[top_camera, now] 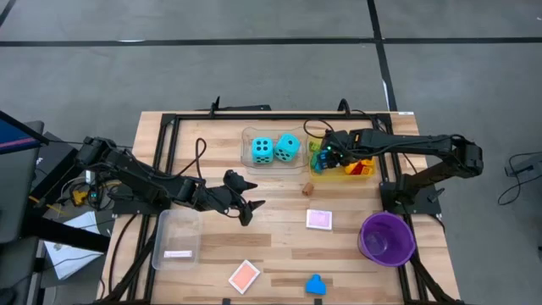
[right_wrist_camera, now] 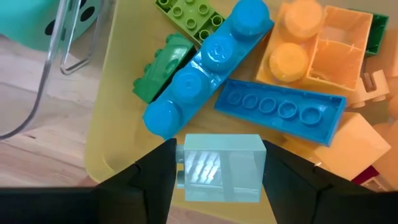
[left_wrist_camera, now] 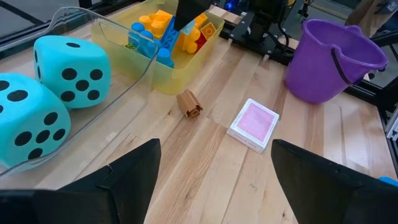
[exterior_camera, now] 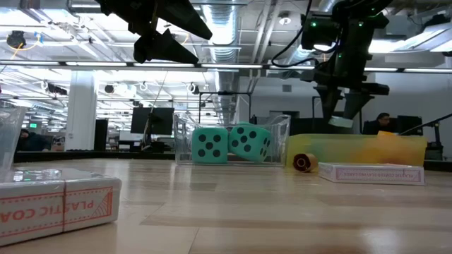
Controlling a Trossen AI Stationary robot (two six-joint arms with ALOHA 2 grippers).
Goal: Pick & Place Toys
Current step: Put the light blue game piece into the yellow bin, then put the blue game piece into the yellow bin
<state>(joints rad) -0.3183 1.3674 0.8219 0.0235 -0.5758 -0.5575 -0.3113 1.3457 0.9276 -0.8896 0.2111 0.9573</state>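
Two turquoise dice [top_camera: 274, 150] in clear tray [top_camera: 248, 141]; right claw [top_camera: 322, 158] over yellow tray [top_camera: 339, 174].

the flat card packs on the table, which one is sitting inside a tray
The white pack in the clear tray near the left arm. The pink pack and the orange pack lie on bare wood.

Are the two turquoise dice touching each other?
Touching. The low view shows the two dice pressed side by side with no gap inside their clear tray; the high view agrees.
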